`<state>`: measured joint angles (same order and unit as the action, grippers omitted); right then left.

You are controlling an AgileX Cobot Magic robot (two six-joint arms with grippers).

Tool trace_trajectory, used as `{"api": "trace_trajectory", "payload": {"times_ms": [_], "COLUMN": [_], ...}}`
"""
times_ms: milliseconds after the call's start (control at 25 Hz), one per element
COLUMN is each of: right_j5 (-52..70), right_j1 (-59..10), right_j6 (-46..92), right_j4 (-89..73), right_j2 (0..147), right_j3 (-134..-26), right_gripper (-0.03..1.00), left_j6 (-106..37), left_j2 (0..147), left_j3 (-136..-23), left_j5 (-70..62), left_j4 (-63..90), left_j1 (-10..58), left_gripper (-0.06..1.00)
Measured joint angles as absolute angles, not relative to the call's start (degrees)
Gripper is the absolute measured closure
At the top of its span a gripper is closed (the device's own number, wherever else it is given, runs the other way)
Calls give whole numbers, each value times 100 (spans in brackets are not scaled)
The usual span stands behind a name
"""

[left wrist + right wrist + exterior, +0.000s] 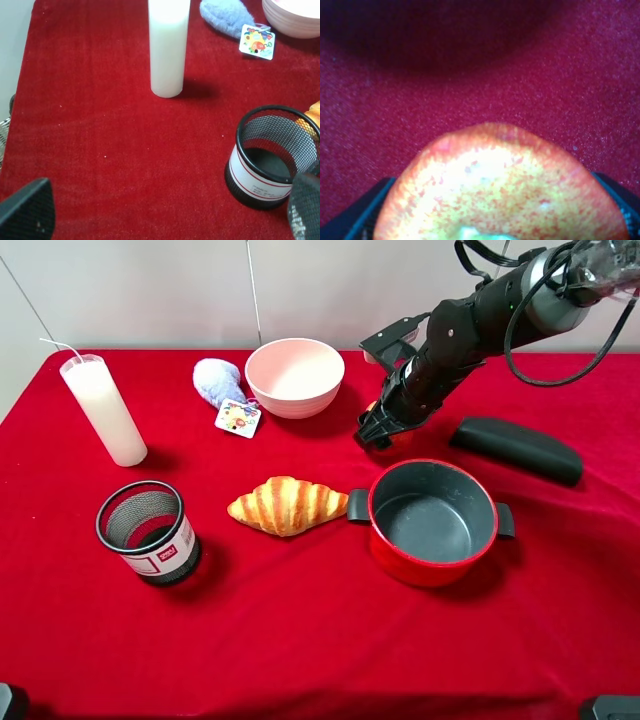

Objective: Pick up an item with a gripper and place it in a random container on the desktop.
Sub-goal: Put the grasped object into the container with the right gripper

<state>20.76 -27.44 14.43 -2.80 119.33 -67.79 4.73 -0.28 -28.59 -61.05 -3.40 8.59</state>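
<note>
The apple, red with yellow patches, fills the near part of the right wrist view, with a black finger tight against each side. In the high view my right gripper is low over the red cloth desktop, just behind the red pot, and hides most of the apple. I cannot tell whether the apple rests on the cloth or is lifted. The pot is empty, with a dark grey inside. My left gripper is open and empty above the cloth near the black mesh cup.
A croissant lies left of the pot. A pink bowl and a blue plush toy are at the back. A tall white cylinder stands at the back left. A black case lies right of the gripper.
</note>
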Motion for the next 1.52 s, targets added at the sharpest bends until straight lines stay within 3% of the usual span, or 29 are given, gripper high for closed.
{"api": "trace_trajectory", "payload": {"times_ms": [600,920,1520], "right_j5": [2346,3110,3588], "right_j1": [-2744,-2744,-2744], "right_j6": [1443,1438,1057], "right_j4": [-283,-283,-283], "right_j2": [11367,10775,9019], "right_j3": [-6779,-6700,-5128], "right_gripper": [40,40,40], "left_j6": [473,473,473], "left_j2": [-28,-28,-28], "left_j3": [-2859,-2859,-2859], "left_j5": [-6105,-6105,-6105], "left_j4": [-340,-340,-340], "left_j1": [859,859,859], "left_gripper": [4,4,4]}}
